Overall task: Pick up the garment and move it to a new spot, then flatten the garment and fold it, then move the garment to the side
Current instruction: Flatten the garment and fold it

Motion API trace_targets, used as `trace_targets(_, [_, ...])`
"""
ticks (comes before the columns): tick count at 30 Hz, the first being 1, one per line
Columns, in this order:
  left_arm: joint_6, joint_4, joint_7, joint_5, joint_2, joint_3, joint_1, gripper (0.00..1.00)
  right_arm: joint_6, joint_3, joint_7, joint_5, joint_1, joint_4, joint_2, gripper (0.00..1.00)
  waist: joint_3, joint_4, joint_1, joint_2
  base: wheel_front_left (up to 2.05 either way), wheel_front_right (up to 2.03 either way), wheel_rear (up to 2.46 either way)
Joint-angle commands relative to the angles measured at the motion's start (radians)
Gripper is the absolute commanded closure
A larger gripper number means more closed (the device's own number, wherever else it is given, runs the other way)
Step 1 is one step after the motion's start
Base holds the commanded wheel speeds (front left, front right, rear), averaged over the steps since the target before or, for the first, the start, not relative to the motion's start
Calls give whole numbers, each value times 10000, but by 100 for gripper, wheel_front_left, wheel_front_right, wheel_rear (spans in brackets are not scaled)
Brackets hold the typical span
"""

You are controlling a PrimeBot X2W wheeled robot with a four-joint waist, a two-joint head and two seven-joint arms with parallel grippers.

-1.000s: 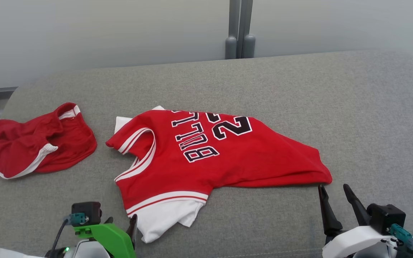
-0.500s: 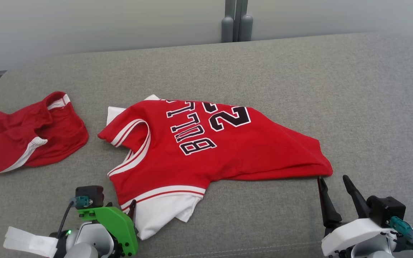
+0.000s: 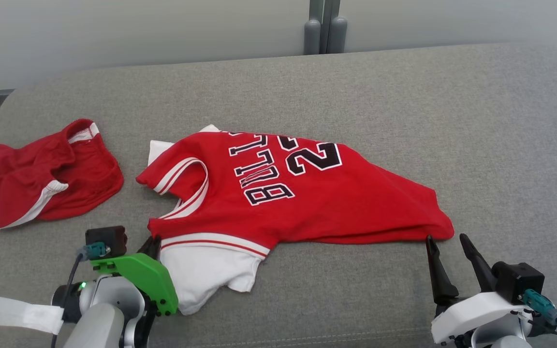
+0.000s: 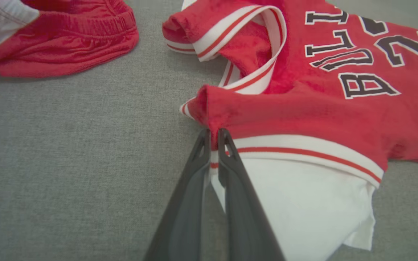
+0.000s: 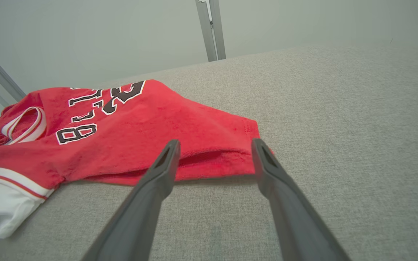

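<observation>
The garment [image 3: 307,203] is a red jersey with black lettering, white-and-red trim and a white sleeve, lying rumpled across the middle of the grey cushion [image 3: 476,125]. My left gripper [image 3: 154,243] is shut on the garment's shoulder seam, where the trim meets the white sleeve; the left wrist view shows the pinched fabric [image 4: 214,139] between the closed fingertips. My right gripper [image 3: 445,238] stands open just short of the jersey's bottom hem corner [image 5: 245,145], its fingers [image 5: 165,159] either side of the hem edge without touching it.
Red shorts [image 3: 36,179] with white piping lie crumpled at the cushion's left end, also seen as red shorts [image 4: 49,40] beyond my left gripper. A grey post [image 3: 324,26] rises behind the cushion's far edge. Bare cushion stretches right of the jersey.
My left gripper has slid forward along the white sleeve to the shoulder seam and shut on it. The right gripper stays open by the hem. The camera shifted slightly.
</observation>
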Motion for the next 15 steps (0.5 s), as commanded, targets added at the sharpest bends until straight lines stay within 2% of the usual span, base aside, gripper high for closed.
trace_targets(1, [45,68,-94,55,91,48,-321,100,-10,22,-49,0,-79,2,-18,0,31,9,0,0,0,0,0])
trace_targets(12, [-228,1483,-723,696,551,-229,-1973,100,-10,206,42,-173,-343,-115,-19,0,521,-244,0,0,0,0,0])
trace_targets(13, [-249,1650,-768,747,573,-269,-2093,76,-10,195,50,-179,-348,-118,-19,0,550,-260,0,0,0,0,0])
trace_targets(14, [-259,1792,-845,820,594,-311,-2206,14,-10,191,48,-189,-348,-126,-18,0,572,-272,0,0,0,0,0])
trace_targets(15, [-263,1943,-880,851,588,-346,-2286,0,-10,182,50,-198,-345,-131,-18,0,589,-282,0,0,0,0,0])
